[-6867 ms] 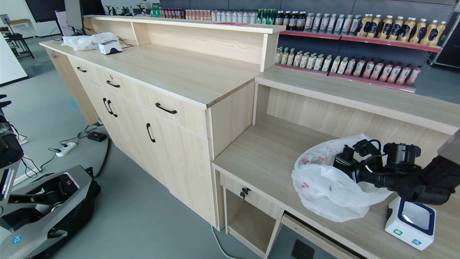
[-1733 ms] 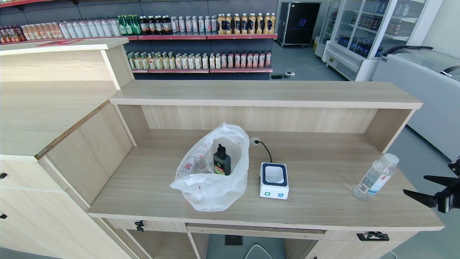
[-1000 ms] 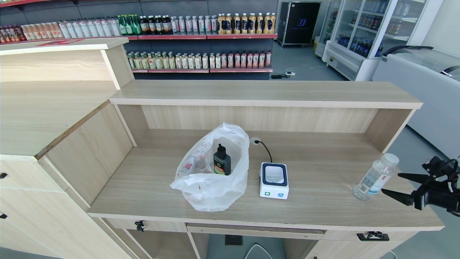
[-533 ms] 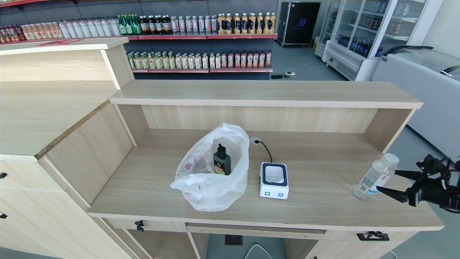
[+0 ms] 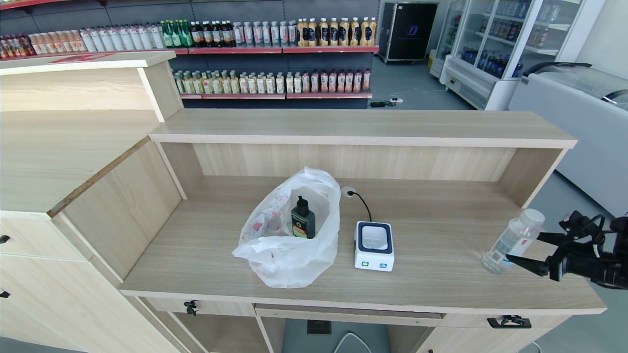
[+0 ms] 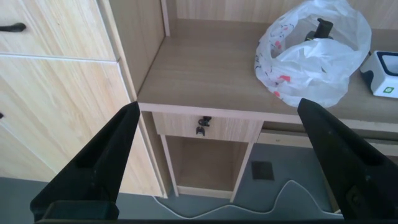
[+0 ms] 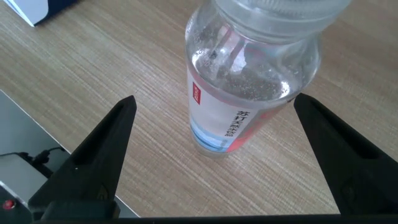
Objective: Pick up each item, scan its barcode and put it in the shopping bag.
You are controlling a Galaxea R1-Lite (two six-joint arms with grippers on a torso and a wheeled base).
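Bottle (image 5: pixel 512 241) stands at the right end of the counter (image 5: pixel 441 284), well apart from the bag (image 5: pixel 289 255). I see my right gripper (image 5: pixel 523 246) has advanced to it, fingers spread on either side, seemingly not yet touching. Grasp comes next, then scanning.

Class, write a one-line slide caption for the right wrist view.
Open right claw lined up on a clear water bottle standing on the wooden counter.

A convenience shop: beyond the wooden checkout counter (image 5: pixel 441 230), red-edged shelves (image 5: pixel 235 50) carry rows of bottled drinks (image 5: pixel 274 82). Glass-door coolers (image 5: pixel 490 44) and a chest freezer (image 5: pixel 579 113) stand past the counter's right end. On the counter sit a barcode scanner (image 5: pixel 374 245) and a shopping bag (image 5: pixel 289 257).
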